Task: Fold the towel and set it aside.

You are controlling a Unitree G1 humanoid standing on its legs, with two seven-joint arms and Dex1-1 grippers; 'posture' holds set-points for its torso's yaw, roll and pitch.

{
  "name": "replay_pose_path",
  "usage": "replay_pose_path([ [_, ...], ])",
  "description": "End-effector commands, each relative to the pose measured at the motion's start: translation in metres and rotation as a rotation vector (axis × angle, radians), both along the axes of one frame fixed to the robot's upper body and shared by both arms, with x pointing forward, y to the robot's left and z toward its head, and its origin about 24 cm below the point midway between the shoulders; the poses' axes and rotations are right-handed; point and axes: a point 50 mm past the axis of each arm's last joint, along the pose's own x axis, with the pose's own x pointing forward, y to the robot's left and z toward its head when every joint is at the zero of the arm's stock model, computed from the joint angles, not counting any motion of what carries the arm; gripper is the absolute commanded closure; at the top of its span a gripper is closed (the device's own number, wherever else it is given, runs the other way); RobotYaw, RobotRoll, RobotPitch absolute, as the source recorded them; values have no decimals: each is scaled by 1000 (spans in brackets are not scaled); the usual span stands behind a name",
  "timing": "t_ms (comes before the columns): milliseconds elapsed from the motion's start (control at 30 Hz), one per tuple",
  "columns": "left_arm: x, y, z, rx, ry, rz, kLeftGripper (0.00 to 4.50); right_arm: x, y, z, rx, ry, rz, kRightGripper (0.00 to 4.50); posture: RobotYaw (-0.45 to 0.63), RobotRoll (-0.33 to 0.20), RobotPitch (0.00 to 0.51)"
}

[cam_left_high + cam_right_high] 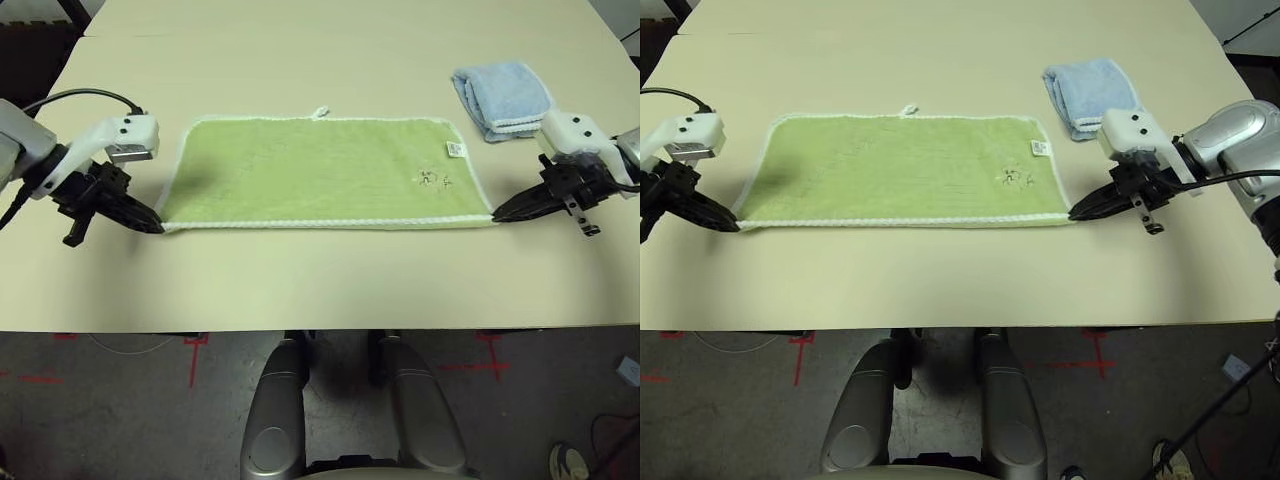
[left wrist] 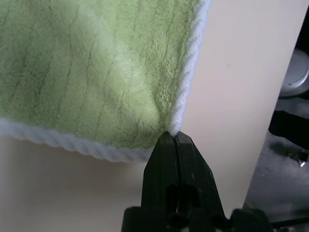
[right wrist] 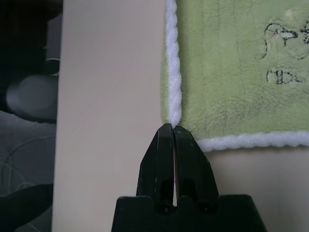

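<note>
The towel [image 1: 320, 170] lies flat and spread on the table [image 1: 320, 280], long side facing the robot, stretched between the two grippers. The left gripper [image 1: 150, 222] has its jaws pressed together on the near left corner; the left wrist view shows the white corded edging [image 2: 186, 82] running into the fingertips, with a small pucker of pile just ahead of them. The right gripper [image 1: 500, 214] is likewise clamped on the near right corner, the edging meeting the tips of its closed jaws.

Handling judgement: the towel is light, soft and limp. It should drape and sag wherever it is unsupported, so both corners need to travel together. The corded edge is the firmest part and the best place to pinch; the pile itself is plush and may slip.

Materials: light green terry pile with faint ribbing, white twisted edging, a small hanging loop [image 1: 320, 112] on the edge far from the jaws, and a dark embroidered mark [image 3: 285, 38] ahead of the right jaws. A folded blue towel [image 1: 502, 98] sits beyond the right gripper.
</note>
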Motion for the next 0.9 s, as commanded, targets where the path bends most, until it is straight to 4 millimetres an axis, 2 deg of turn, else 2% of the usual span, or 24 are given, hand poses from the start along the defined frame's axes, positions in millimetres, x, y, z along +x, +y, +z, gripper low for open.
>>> replay_pose_path([
  [33, -6, 3, -2, -3, 35, 10, 4487, -6, -4, -4, -25, 46, -4, 4500, 41, 0, 316],
  [267, -11, 2, 0, 4, 59, 16, 4487, -11, -12, -7, -101, 64, -13, 4500, 42, 0, 317],
  [633, -17, -1, 0, 1, 89, 14, 4487, -6, -17, -8, -148, 54, -27, 4500, 47, 0, 320],
  [900, -3, -12, 9, -15, 49, 3, 4487, 4, -24, 0, -175, -4, -63, 4500, 41, 0, 319],
])
